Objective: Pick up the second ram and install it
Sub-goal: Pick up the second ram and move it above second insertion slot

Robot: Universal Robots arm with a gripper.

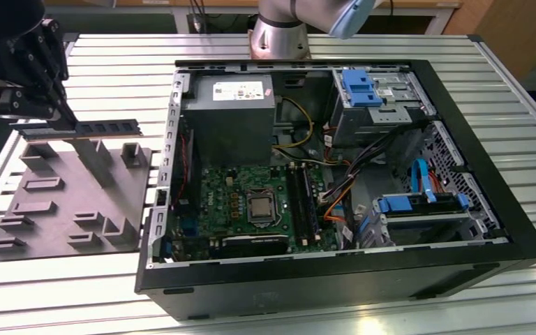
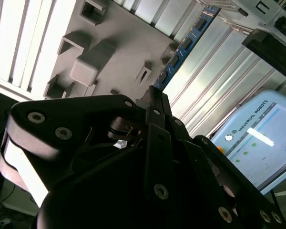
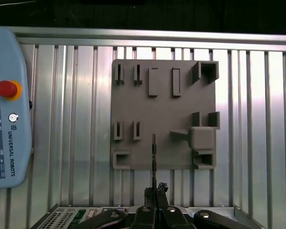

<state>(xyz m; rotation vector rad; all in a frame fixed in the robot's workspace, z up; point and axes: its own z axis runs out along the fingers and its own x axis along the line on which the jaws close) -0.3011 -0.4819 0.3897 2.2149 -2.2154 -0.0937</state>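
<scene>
1. The exterior view shows the big metal table (image 1: 128, 52) with an open computer case (image 1: 343, 279) on it. Inside the case is a green board (image 1: 249, 202).
2. The exterior view also shows a grey tray (image 1: 54, 209) with posts. It lies on the table just beside the case, on the exterior view's left.
3. The first wrist view looks straight down on the tray (image 3: 162, 95), so all its little blocks show. It also shows a hand controller (image 3: 7, 119) with a red button, lying on the table well apart from the tray.
4. In the second wrist view the black claw (image 2: 155, 98) looks very big, and the memory stick (image 2: 186, 45) shows its flat side with chips on it.
5. In the exterior view the claw (image 1: 63, 120) hangs above the tray. It is closed tight near the middle of the memory stick (image 1: 105, 127).
6. The stick lies level, just above the tallest posts. One end points to the exterior view's right, toward the case.
7. In the first wrist view the stick (image 3: 154, 152) shows as a thin line coming straight out from between the pinched claw (image 3: 155, 193) fingers, over the tray.
8. One end of the stick is near the case's wall. That wall stands between the stick and the green board.
9. There is bare table on the far side of the tray.
</scene>
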